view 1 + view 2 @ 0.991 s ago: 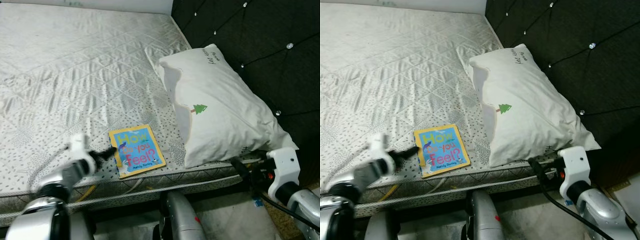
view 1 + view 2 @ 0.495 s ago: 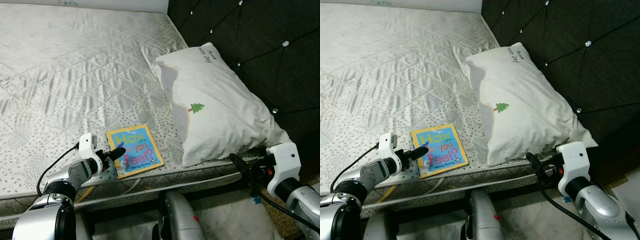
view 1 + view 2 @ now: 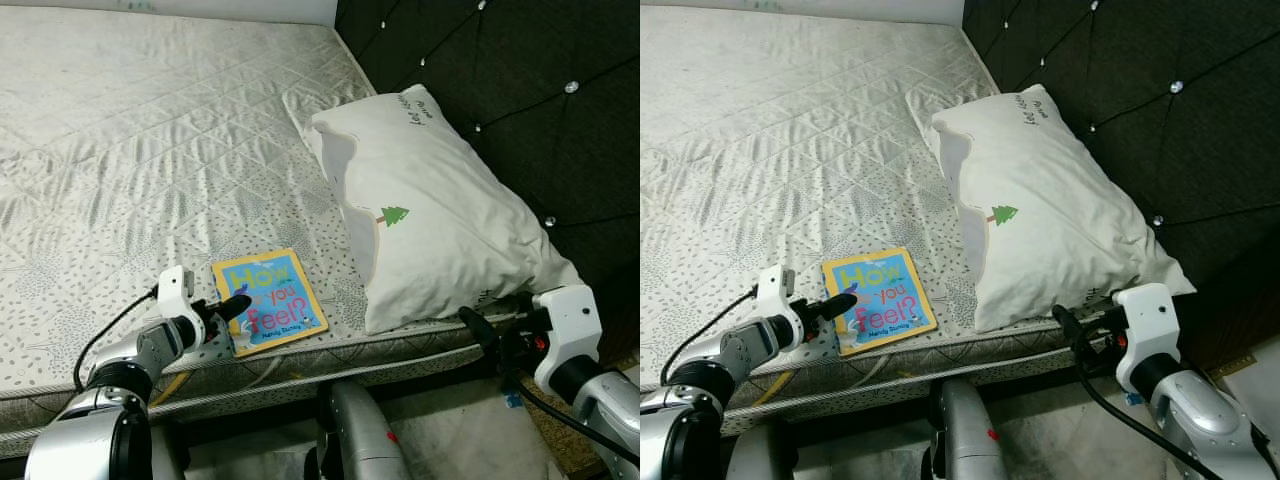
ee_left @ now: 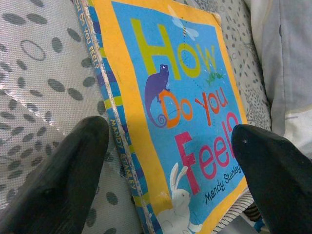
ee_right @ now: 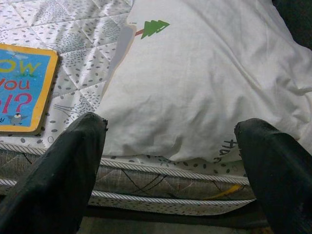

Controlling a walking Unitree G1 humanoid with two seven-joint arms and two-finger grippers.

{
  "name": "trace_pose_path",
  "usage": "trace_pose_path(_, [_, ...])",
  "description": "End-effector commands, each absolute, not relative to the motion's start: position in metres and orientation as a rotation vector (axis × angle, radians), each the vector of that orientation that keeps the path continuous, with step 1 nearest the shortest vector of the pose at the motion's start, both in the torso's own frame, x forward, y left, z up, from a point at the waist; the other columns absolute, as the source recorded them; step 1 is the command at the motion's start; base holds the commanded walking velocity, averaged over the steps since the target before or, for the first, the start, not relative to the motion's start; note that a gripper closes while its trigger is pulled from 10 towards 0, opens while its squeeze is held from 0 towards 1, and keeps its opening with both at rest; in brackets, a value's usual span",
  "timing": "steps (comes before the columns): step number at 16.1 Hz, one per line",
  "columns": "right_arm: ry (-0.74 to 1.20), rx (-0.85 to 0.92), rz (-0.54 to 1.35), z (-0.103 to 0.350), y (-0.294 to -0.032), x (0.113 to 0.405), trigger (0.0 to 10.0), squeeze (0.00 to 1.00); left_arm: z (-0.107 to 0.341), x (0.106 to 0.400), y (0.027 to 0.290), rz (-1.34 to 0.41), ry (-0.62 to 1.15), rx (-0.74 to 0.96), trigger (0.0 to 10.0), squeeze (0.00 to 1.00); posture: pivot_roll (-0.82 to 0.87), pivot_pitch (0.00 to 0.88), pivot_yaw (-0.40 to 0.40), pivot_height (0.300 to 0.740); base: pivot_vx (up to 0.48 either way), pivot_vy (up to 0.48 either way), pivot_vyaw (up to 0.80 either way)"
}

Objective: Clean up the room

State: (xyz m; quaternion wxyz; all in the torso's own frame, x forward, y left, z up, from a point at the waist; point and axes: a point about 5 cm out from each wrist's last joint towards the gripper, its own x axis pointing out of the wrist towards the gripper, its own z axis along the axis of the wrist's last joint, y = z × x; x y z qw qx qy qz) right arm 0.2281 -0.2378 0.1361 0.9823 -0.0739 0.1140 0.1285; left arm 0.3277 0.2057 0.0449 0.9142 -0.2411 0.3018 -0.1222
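Note:
A children's book with a blue cover and yellow border, titled "How Do You Feel?", lies flat near the mattress's front edge. My left gripper is at the book's left edge, open. In the left wrist view its two black fingers stand wide apart, with the book and its striped spine between them. My right gripper hangs open at the mattress edge, just below the white pillow. The right wrist view has that pillow straight ahead.
The grey quilted mattress stretches away to the far left. A black tufted headboard rises on the right behind the pillow. The mattress's piped front edge runs across just before my body.
Over the last second my left gripper moved only slightly, staying at the book's left edge. The view shifted slightly. The right gripper stayed put.

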Motion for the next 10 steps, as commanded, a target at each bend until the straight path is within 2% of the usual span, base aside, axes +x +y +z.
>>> trace_pose_path(1, [0.231,-0.156,0.252,0.138,-0.239,0.227,10.0,0.0,0.043,0.327,0.203,-0.256,0.64,-0.496,10.0,0.0,-0.29,0.11,-0.151,0.575,0.0,0.0,0.0])
trace_pose_path(3, [0.23,-0.157,0.25,0.139,-0.238,0.227,10.0,0.0,0.042,0.327,0.202,-0.256,0.645,-0.506,10.0,0.0,-0.29,0.111,-0.151,0.575,0.0,0.0,0.0])
trace_pose_path(4, [0.238,-0.129,0.259,0.128,-0.238,0.218,10.0,0.0,0.042,0.328,0.206,-0.187,0.594,-0.546,10.0,0.0,-0.29,0.131,-0.144,0.575,0.0,0.0,0.0])
trace_pose_path(8, [0.222,-0.11,0.269,0.127,-0.232,0.224,10.0,0.0,0.041,0.325,0.209,-0.183,0.584,-0.56,10.0,0.0,-0.27,0.121,-0.138,0.575,0.0,0.0,0.0])
trace_pose_path(10, [0.218,-0.105,0.274,0.127,-0.228,0.226,10.0,0.0,0.038,0.323,0.215,-0.151,0.592,-0.553,10.0,0.0,-0.27,0.119,-0.133,0.561,0.0,0.0,0.0])
